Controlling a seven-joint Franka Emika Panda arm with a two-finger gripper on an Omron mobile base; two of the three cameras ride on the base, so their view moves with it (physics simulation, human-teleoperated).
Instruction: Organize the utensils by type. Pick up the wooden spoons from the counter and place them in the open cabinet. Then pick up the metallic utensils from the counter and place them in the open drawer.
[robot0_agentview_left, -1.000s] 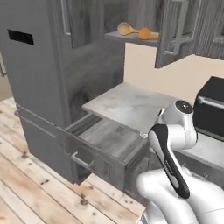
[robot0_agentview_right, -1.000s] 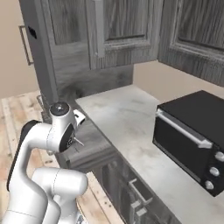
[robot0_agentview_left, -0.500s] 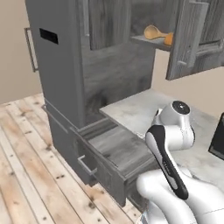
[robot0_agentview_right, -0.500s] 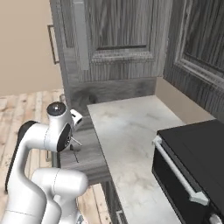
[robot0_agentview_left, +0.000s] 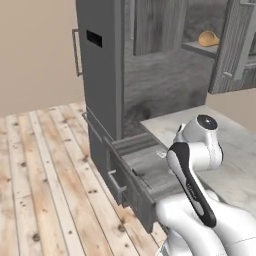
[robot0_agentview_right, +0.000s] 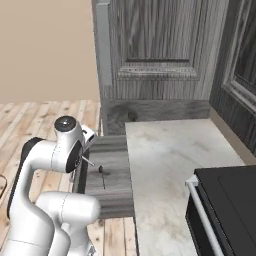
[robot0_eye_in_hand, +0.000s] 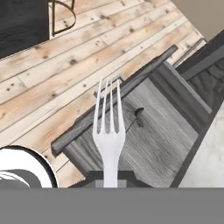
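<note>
Above the open drawer (robot0_eye_in_hand: 148, 131), the gripper (robot0_eye_in_hand: 110, 175) was pressed together on the handle of a silver fork (robot0_eye_in_hand: 108, 127), one of the metallic utensils. In the hand view the fork's four tines pointed away from the hand, over the drawer's front edge and the wooden floor (robot0_eye_in_hand: 52, 70) beyond it. A second slim dark-looking piece (robot0_eye_in_hand: 134, 117) lay on the drawer's grey wood-grain bottom; its type could not be determined.

In the right base view the drawer (robot0_agentview_right: 107, 175) stood pulled out just beside the counter (robot0_agentview_right: 170, 165), with the arm's wrist above its near left corner and a thin silver tip (robot0_agentview_right: 89, 161) projecting from the hand. A black appliance (robot0_agentview_right: 225, 210) sat on the counter at the lower right.

In the left base view the drawer (robot0_agentview_left: 145, 170) projected below the counter (robot0_agentview_left: 235, 165), and an orange-brown wooden spoon (robot0_agentview_left: 209, 38) lay on the shelf of the open cabinet (robot0_agentview_left: 235, 45) at the upper right.
</note>
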